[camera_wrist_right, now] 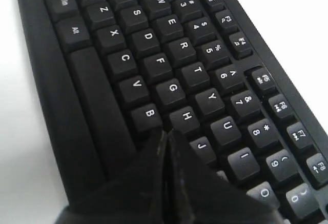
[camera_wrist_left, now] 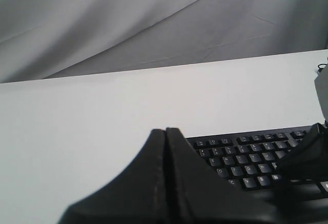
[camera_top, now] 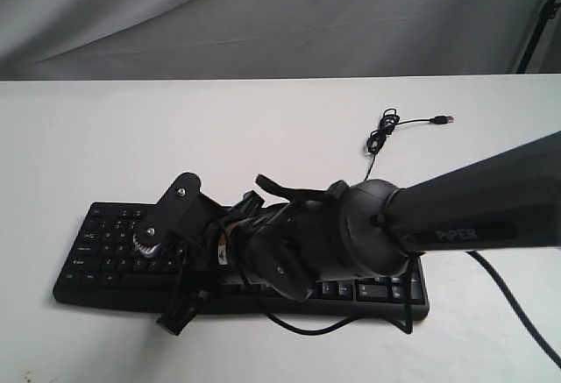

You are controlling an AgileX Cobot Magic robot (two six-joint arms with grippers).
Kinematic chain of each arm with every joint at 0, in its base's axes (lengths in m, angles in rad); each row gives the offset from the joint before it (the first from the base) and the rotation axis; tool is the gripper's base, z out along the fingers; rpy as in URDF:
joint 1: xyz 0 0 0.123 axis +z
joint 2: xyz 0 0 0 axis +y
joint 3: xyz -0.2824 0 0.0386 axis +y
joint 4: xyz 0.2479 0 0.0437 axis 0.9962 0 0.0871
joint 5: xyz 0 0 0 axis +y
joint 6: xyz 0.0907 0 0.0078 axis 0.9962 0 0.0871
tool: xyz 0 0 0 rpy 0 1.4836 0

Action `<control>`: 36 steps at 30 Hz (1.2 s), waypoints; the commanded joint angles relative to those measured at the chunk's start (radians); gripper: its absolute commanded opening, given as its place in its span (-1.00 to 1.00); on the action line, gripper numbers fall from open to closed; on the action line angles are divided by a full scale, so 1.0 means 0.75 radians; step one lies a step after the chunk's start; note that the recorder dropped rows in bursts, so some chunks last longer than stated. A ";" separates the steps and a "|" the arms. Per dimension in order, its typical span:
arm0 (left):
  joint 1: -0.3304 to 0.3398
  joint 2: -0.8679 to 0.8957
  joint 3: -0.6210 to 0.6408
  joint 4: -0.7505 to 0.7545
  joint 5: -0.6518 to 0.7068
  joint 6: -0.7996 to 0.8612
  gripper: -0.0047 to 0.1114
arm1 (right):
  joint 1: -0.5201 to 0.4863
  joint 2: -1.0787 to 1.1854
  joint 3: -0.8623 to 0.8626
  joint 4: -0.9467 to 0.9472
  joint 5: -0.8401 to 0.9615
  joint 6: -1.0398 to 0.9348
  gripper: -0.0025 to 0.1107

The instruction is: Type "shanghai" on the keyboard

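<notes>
Evidently pressing the right claw [camera_wrist_right: 165,134] together into one narrow tip for striking single keys, pointing near H on the keyboard [camera_wrist_right: 154,65] lying flat on the white table [camera_top: 263,120]; holding the left claw [camera_wrist_left: 165,131], likewise pressed together, nearby.

The keyboard [camera_wrist_right: 154,70] is black all over, its keys marked with white legends. The table [camera_top: 131,129] is plain white and the cloth backdrop [camera_top: 263,15] is grey with soft darker folds. The thin cable [camera_top: 379,138] is black, its plug [camera_top: 446,120] silvery. The right arm [camera_top: 491,195] is dark grey with pale "PIPER" lettering [camera_top: 456,235]. The left gripper [camera_wrist_left: 165,131] and right gripper [camera_wrist_right: 164,134] are matte black.
</notes>
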 commanded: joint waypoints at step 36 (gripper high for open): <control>-0.005 -0.005 0.006 0.001 -0.006 -0.004 -0.92 | 0.008 0.086 -0.068 0.001 -0.050 -0.140 -0.96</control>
